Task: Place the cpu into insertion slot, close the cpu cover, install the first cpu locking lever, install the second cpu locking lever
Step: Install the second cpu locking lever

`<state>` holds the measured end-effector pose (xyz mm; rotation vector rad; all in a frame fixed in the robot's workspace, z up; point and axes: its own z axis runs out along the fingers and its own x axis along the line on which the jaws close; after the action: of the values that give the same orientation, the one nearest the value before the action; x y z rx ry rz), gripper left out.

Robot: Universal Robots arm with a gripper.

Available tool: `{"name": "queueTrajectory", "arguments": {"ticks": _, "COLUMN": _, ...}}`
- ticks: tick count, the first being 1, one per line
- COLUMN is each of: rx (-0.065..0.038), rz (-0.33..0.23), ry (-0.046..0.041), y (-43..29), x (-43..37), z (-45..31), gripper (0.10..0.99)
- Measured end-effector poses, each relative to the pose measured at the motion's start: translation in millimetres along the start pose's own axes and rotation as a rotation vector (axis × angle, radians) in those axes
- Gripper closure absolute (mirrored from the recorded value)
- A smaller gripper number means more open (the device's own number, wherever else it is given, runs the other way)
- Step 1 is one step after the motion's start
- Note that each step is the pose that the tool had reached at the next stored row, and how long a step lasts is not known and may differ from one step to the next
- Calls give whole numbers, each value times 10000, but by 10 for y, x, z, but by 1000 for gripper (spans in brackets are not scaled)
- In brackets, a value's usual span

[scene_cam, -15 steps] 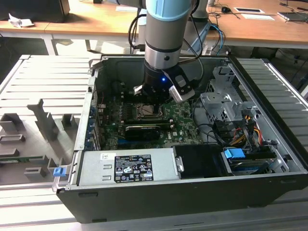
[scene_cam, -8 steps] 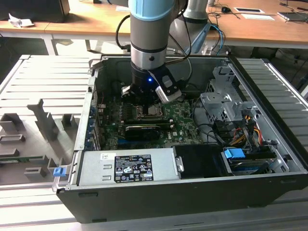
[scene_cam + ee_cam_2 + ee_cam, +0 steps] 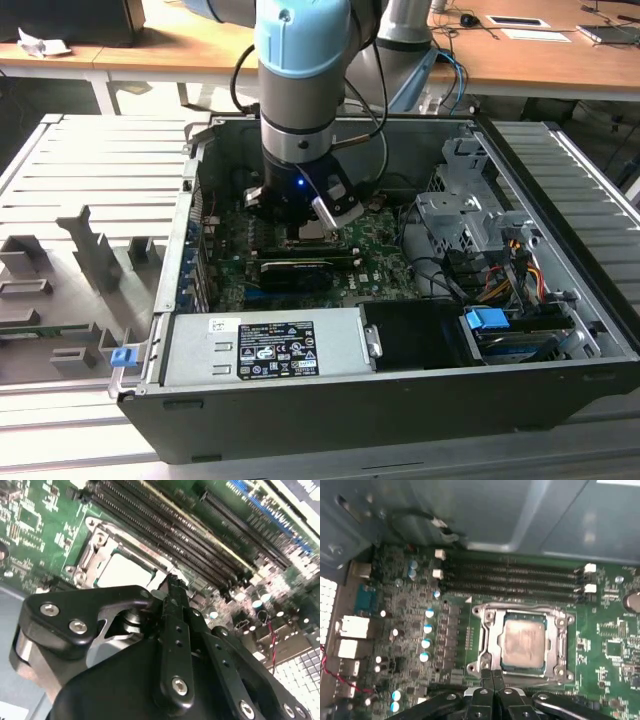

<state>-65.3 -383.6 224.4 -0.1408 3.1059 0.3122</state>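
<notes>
The cpu (image 3: 522, 642), with a pale metal top, lies in the insertion slot (image 3: 506, 620) on the green board. The silver cpu cover (image 3: 492, 640) lies flat around it as a frame. My gripper (image 3: 492, 676) has its two black fingers pressed together, tips at the socket's near edge, just beside the cover's rim. I cannot tell whether a lever wire is between them. In the second wrist view the cpu (image 3: 125, 570) and cover (image 3: 97, 555) sit just beyond the gripper (image 3: 172, 585). In the exterior view the gripper (image 3: 305, 228) reaches down into the open computer case over the board.
Long black memory slots (image 3: 510, 577) run beside the socket, with the grey case wall (image 3: 470, 510) behind them. Blue-topped capacitors (image 3: 427, 627) stand on the other side. A black card (image 3: 300, 270), the power supply (image 3: 265, 345), a drive cage (image 3: 460, 215) and cables (image 3: 500, 270) crowd the case.
</notes>
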Motion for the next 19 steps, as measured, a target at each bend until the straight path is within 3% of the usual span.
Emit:
{"name": "queueTrajectory", "arguments": {"ticks": 1, "rx": -118, "rz": 1, "ry": -11, "y": -15, "x": 5, "z": -2, "gripper": 980}}
{"name": "queueTrajectory", "arguments": {"ticks": 3, "rx": -243, "rz": 2, "ry": -22, "y": -39, "x": 14, "z": -4, "gripper": 980}}
{"name": "queueTrajectory", "arguments": {"ticks": 12, "rx": -418, "rz": 4, "ry": -37, "y": -128, "x": 50, "z": -14, "gripper": 980}}
{"name": "queueTrajectory", "arguments": {"ticks": 16, "rx": -512, "rz": 5, "ry": -43, "y": -138, "x": -32, "z": -4, "gripper": 980}}
{"name": "queueTrajectory", "arguments": {"ticks": 19, "rx": -520, "rz": 4, "ry": -44, "y": -146, "x": -63, "z": 7, "gripper": 980}}
